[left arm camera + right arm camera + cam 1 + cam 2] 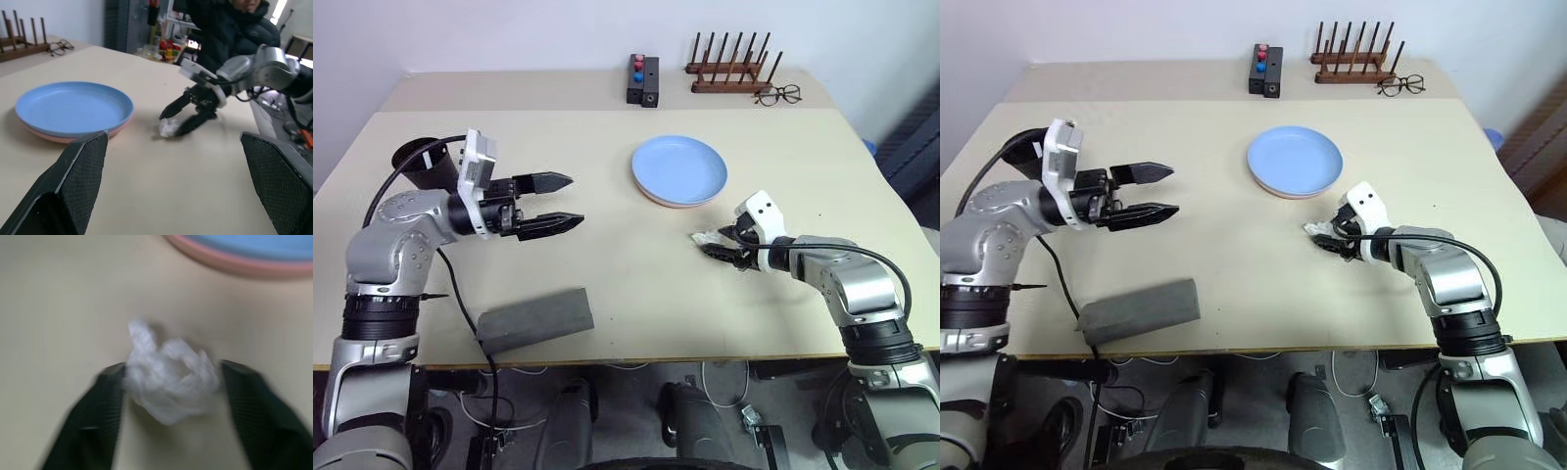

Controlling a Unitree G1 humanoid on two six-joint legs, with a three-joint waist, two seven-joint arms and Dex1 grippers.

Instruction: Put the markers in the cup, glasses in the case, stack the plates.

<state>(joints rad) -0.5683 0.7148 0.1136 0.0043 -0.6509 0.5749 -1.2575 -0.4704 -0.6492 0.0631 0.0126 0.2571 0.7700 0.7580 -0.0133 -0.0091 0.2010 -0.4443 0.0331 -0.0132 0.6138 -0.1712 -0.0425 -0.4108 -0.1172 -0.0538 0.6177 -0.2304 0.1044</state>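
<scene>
Plates (679, 170) already stacked, blue on pink, toward table's (607, 313) far side. Case (534, 318) lies shut at near edge; cup (423, 163) by left edge. Right gripper (168, 382) fingers straddle crumpled white wad (168, 379), grip unclear. Left gripper (563, 202) wide open, empty. Glasses lie by wooden rack; marker status unknown.

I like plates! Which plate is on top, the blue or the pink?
The light blue plate is on top; the pink plate peeks out only as a rim beneath it.

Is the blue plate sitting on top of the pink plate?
Yes, the blue plate lies on the pink plate, whose rim peeks out underneath it.
</scene>
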